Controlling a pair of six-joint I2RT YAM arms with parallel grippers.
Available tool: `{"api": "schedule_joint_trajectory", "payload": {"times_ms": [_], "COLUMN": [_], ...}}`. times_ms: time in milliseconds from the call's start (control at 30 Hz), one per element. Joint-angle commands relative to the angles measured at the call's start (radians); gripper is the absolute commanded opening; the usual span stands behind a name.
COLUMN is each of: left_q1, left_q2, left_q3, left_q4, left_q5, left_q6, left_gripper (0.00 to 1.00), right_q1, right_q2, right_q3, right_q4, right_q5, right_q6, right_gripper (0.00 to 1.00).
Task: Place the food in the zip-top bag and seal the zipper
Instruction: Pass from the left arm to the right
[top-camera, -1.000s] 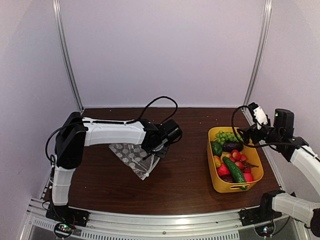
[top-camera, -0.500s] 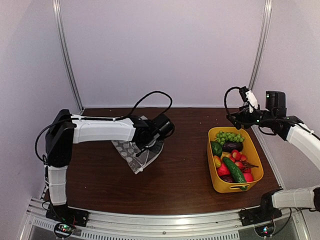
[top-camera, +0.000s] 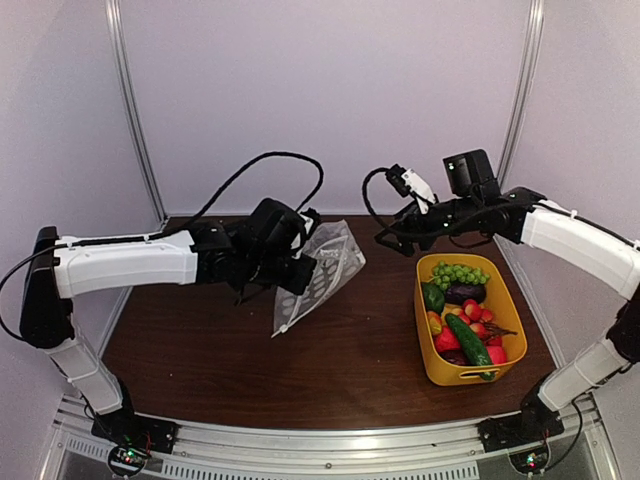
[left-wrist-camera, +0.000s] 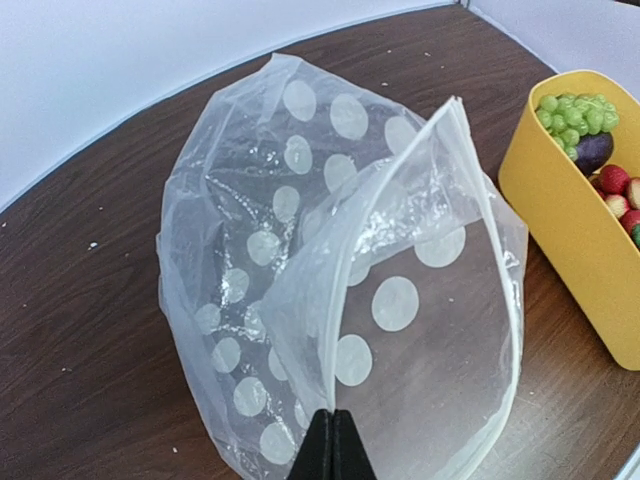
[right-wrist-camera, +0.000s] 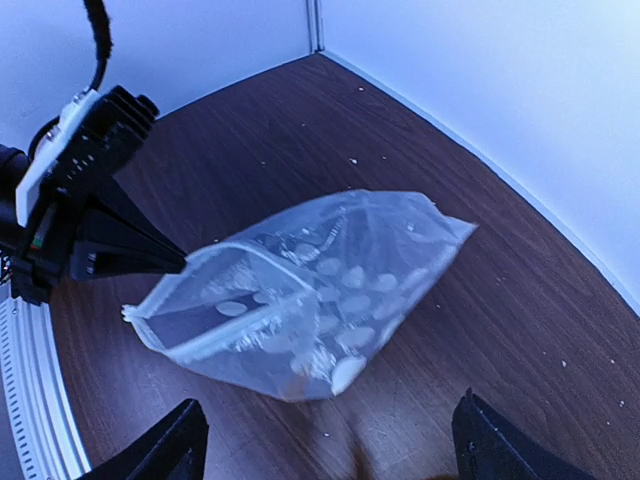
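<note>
My left gripper (top-camera: 302, 270) is shut on the mouth edge of the clear zip-top bag (top-camera: 325, 272) with white dots and holds it off the table. In the left wrist view the shut fingertips (left-wrist-camera: 333, 446) pinch one side of the white zipper (left-wrist-camera: 343, 300), and the bag (left-wrist-camera: 300, 220) gapes open. My right gripper (top-camera: 388, 240) is open and empty, in the air just right of the bag. In the right wrist view the bag (right-wrist-camera: 310, 285) hangs ahead of that gripper (right-wrist-camera: 330, 455). The food sits in the yellow tub (top-camera: 436, 365): green grapes (top-camera: 458, 272), purple eggplant (top-camera: 465, 293), cucumber (top-camera: 470, 343) and red pieces (top-camera: 472, 312).
The yellow tub stands at the right of the dark wooden table (top-camera: 200, 350) and also shows in the left wrist view (left-wrist-camera: 570, 230). White walls and metal corner posts (top-camera: 135, 120) enclose the table. The left arm's black fingers (right-wrist-camera: 130, 250) show in the right wrist view.
My left arm has lifted the bag off the table. My right arm has swung left from above the tub to beside the bag.
</note>
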Motion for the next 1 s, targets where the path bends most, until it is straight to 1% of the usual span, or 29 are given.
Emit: {"api": "schedule_joint_trajectory", "payload": {"times_ms": [0, 200, 367, 433, 500, 533, 567, 600, 700, 867, 967], "left_q1": [-0.008, -0.009, -0.009, -0.010, -0.010, -0.009, -0.010, -0.010, -0.013, -0.019, -0.020], "left_q2": [-0.002, -0.012, -0.027, -0.030, -0.041, -0.050, -0.054, -0.056, -0.058, -0.062, -0.064], "left_q3": [-0.027, -0.050, -0.076, -0.082, -0.099, -0.111, -0.123, -0.133, -0.142, -0.147, -0.150], "left_q4": [0.107, 0.153, 0.194, 0.204, 0.235, 0.256, 0.283, 0.304, 0.338, 0.374, 0.401], "left_q5": [0.077, 0.101, 0.129, 0.125, 0.129, 0.138, 0.147, 0.155, 0.148, 0.104, 0.091], "left_q6": [0.025, -0.019, -0.048, -0.066, -0.088, -0.102, -0.116, -0.130, -0.178, -0.238, -0.269], "left_gripper": [0.00, 0.00, 0.00, 0.00, 0.00, 0.00, 0.00, 0.00, 0.00, 0.00, 0.00], "right_q1": [0.108, 0.140, 0.141, 0.141, 0.141, 0.141, 0.141, 0.142, 0.146, 0.159, 0.161], "right_q2": [0.092, 0.180, 0.170, 0.160, 0.155, 0.157, 0.159, 0.164, 0.185, 0.234, 0.247], "right_q3": [0.097, 0.177, 0.141, 0.116, 0.106, 0.108, 0.115, 0.124, 0.156, 0.187, 0.185], "right_q4": [-0.071, -0.092, -0.090, -0.079, -0.075, -0.077, -0.081, -0.087, -0.104, -0.121, -0.111], "right_q5": [0.066, 0.122, 0.152, 0.211, 0.276, 0.300, 0.314, 0.319, 0.327, 0.385, 0.333], "right_q6": [0.027, 0.088, 0.080, 0.111, 0.146, 0.165, 0.184, 0.211, 0.260, 0.321, 0.347], "right_gripper": [0.84, 0.81, 0.81, 0.82, 0.86, 0.90, 0.98, 0.99, 1.00, 0.99, 0.99]}}
